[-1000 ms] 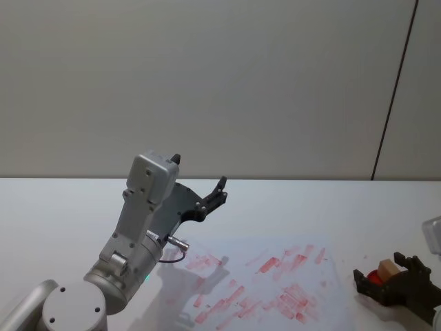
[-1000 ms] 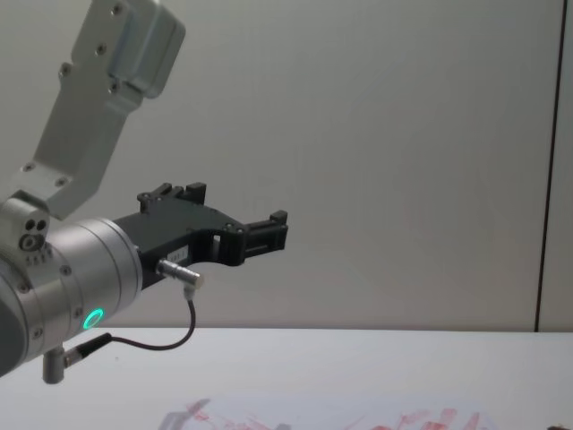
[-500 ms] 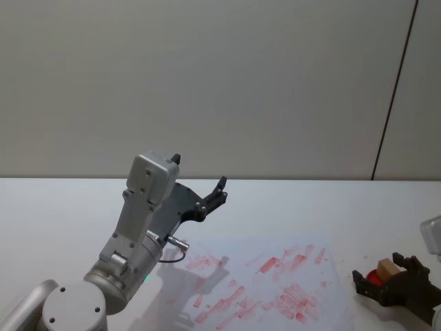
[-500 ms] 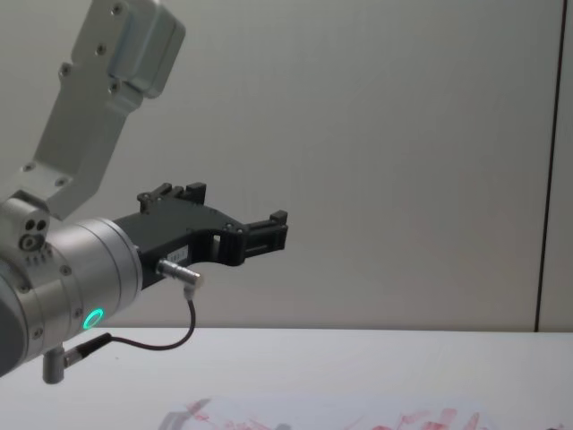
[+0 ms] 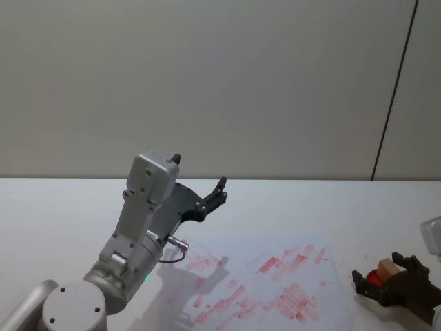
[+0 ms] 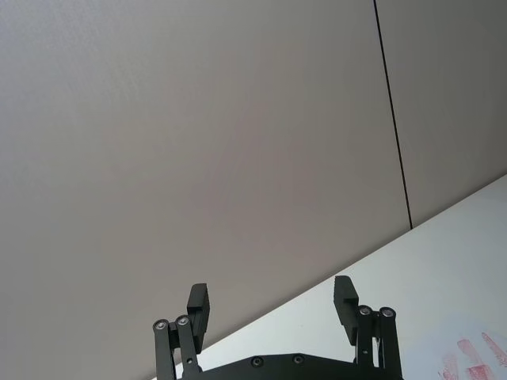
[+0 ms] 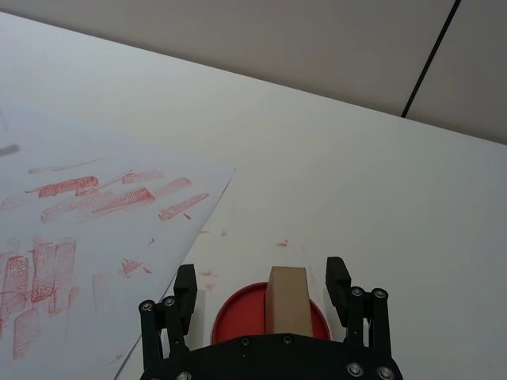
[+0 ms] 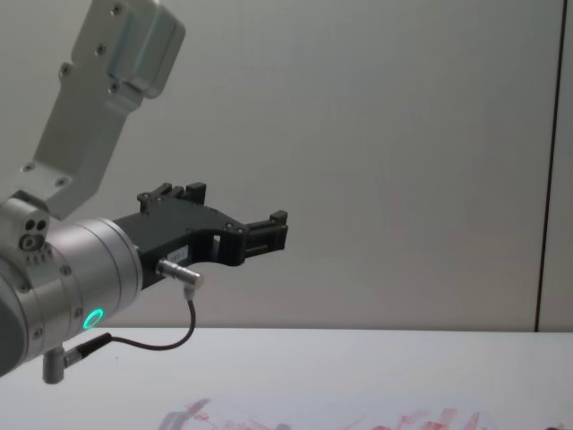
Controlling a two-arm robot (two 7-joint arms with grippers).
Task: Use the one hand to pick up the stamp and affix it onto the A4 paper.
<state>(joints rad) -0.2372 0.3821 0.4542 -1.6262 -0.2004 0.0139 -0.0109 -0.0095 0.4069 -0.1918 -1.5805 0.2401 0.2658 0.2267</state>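
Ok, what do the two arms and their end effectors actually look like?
Left arm: silver cylindrical wrist, green light ring, thin black cable on a metal plug, grey boxy link. Both the left end effector and right end effector are black blocky plastic with short fingers and silver screws.

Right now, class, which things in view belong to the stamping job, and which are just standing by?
In the job:
right gripper, open, astride the stamp
stamp, upright on a red disc
A4 paper, marked with red prints

Standing by:
left gripper, open, held up above the table
grey wall
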